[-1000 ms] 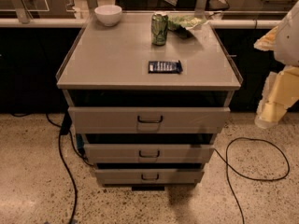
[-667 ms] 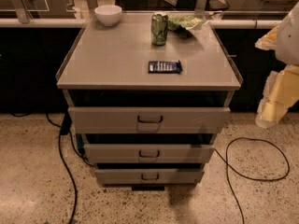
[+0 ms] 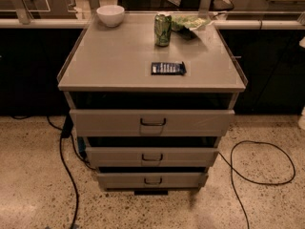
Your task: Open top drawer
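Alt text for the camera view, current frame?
Grey three-drawer cabinet seen from the front and above; the top drawer, widest, has a dark loop handle and a dark gap above its front. On top sit a white bowl, green can, green bag and dark blue packet. The gripper is not in view.

Warm, dim overhead light on my feed. The cabinet top (image 3: 119, 61) is evenly lit, with a soft sheen by the can (image 3: 163, 29). The bowl (image 3: 110, 15) is brightest. Black shadow fills the gap above the flatly lit top drawer (image 3: 105, 123). The floor (image 3: 28, 175) is mid-bright. The gripper is out of frame; a pale arm sliver (image 3: 302, 120) shows at the right edge.
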{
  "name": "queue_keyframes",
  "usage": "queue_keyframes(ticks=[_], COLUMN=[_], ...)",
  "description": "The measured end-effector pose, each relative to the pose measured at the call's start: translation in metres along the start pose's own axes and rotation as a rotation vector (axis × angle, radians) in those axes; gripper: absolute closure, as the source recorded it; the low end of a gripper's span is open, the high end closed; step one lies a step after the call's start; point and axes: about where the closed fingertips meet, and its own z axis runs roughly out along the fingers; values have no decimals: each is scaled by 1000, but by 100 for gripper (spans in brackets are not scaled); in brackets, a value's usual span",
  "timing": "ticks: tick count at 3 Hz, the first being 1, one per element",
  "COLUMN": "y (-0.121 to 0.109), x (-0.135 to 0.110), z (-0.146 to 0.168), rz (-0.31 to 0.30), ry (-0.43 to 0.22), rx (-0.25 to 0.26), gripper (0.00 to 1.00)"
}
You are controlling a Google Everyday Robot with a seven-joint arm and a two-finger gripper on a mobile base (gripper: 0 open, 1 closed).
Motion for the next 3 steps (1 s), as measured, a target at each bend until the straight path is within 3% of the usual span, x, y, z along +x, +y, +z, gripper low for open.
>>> queue_keyframes(ticks=[2,3], y=[-54,-54], x=[91,91], z=[0,1], rz=[55,55], ry=[45,45], rx=[81,81], gripper=[0,0])
